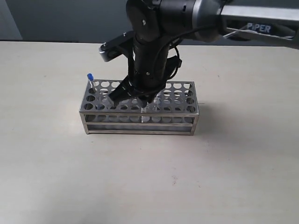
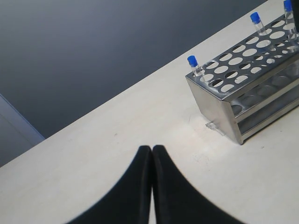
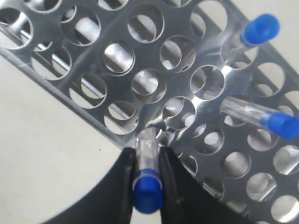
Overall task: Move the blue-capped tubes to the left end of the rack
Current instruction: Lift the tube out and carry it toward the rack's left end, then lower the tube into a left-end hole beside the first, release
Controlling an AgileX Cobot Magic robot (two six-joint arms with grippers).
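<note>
The grey metal rack (image 1: 140,125) stands mid-table. One blue-capped tube (image 1: 89,77) stands upright in its far left corner. My right gripper (image 1: 135,99) reaches down over the rack's middle. In the right wrist view this gripper (image 3: 147,151) is shut on a blue-capped tube (image 3: 147,186), whose lower end sits at a hole in the edge row of the rack (image 3: 116,28). Two more capped tubes (image 3: 261,28) (image 3: 279,125) stand in holes beyond it. My left gripper (image 2: 152,148) is shut and empty over bare table, apart from the rack (image 2: 212,109). It is out of the exterior view.
The pale table (image 1: 56,177) spreads wide on all sides of the rack. A dark wall (image 1: 56,18) runs behind the table's far edge. The right arm's black body (image 1: 149,51) hides the rack's middle holes in the exterior view.
</note>
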